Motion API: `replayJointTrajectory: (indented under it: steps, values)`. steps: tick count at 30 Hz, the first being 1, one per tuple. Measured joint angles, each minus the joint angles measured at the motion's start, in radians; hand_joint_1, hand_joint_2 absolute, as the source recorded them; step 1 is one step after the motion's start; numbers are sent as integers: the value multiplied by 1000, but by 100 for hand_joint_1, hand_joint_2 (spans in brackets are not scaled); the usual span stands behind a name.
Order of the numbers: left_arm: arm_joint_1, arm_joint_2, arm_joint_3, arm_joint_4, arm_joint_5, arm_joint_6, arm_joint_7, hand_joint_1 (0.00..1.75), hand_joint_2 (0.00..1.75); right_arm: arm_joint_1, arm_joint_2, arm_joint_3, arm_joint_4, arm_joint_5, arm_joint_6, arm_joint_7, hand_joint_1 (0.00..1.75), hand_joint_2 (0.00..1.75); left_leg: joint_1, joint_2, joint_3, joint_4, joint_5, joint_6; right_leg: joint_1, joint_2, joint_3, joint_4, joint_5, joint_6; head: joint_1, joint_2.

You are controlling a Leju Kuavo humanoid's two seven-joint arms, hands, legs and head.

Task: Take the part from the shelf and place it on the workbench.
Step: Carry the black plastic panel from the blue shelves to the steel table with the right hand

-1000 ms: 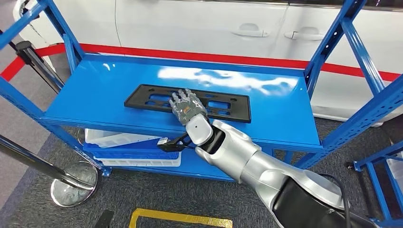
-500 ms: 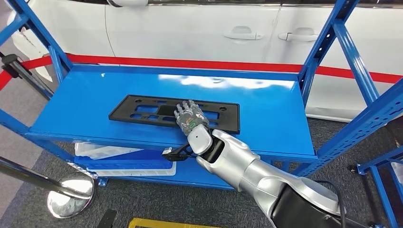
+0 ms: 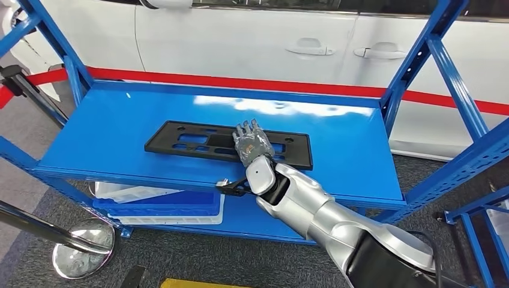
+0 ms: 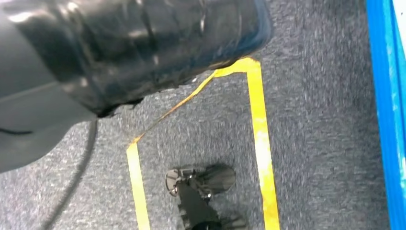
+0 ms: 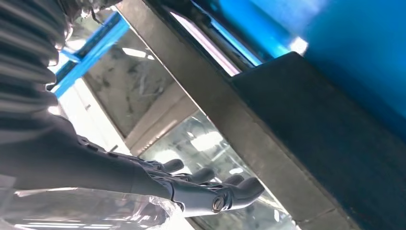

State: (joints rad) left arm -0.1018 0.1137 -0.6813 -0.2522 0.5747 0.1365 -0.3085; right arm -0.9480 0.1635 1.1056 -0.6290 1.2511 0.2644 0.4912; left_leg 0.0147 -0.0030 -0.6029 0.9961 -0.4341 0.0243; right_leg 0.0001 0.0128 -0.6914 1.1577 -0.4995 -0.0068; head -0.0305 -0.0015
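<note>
Right hand (image 3: pixel 252 141) reaches over the front edge of the blue shelf (image 3: pixel 108 138), fingers extended flat and apart above the black part (image 3: pixel 198 139), holding nothing; contact with it cannot be told. The part lies flat beneath and left of the hand, mid-shelf, with bare blue surface all round. Blue uprights (image 3: pixel 447 72) flank the shelf. A white car (image 3: pixel 252 42) stands beyond; grey carpet (image 3: pixel 240 258) lies below.
</note>
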Motion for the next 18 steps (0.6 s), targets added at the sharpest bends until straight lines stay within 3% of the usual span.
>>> replayJointTrajectory:
  steps: [2,3,4,5,7,8,9,13,14,16,18]
  values:
    - [0,0,0,0,0,1,-2,0,0,3,-7,0,3,0,17,1,159,175,-1,0,0,0,-1,3,-2,-1,-58,126,-53,5,1,0]
    - [0,0,0,0,0,1,-3,0,0,5,-12,0,5,0,24,1,170,175,-1,0,0,1,-1,3,-2,-1,-73,157,-57,6,1,0]
    - [1,0,0,0,-1,2,-4,0,0,6,-15,0,7,0,27,0,171,175,-1,-1,0,2,-1,3,-3,-2,-68,146,-41,6,2,0]
    - [1,0,0,0,-1,2,-4,0,0,6,-18,0,8,-1,29,0,170,175,-1,-1,0,3,-2,2,-3,-2,-43,99,-12,4,2,0]
    - [0,-1,0,0,-1,2,-6,0,0,6,-21,0,10,-2,30,-1,169,175,-3,-3,-1,11,-7,-4,-1,-2,28,-38,44,-3,1,0]
    - [0,-1,0,0,-1,2,-7,0,0,5,-22,-1,10,-2,29,-1,170,175,-5,-3,-3,14,-9,-8,-1,-2,53,-85,57,-7,1,0]
    - [0,-1,0,0,-1,2,-8,0,0,5,-22,-1,10,-3,28,-1,172,175,-6,-3,-5,17,-10,-13,1,-1,66,-110,60,-11,1,0]
    - [0,-3,0,0,-1,3,-10,0,0,4,-23,-1,12,-11,27,-1,175,175,-4,-3,-13,34,-26,-33,-2,-2,72,-124,66,-30,-1,0]
    - [0,-3,0,0,-1,4,-12,0,0,2,-23,-1,12,-13,27,-1,175,175,-3,-2,-28,68,-48,-39,-5,-2,74,-128,68,-34,-3,0]
    - [0,-4,0,0,-4,7,-24,0,0,1,-24,-2,12,-16,27,-4,175,175,-1,-1,-83,190,-109,-48,-6,-3,74,-129,68,-37,-7,0]
    - [2,-3,0,0,-6,8,-46,0,0,1,-24,-2,13,-17,24,-8,175,175,1,-1,-126,283,-135,-53,-6,-3,74,-128,68,-38,-8,0]
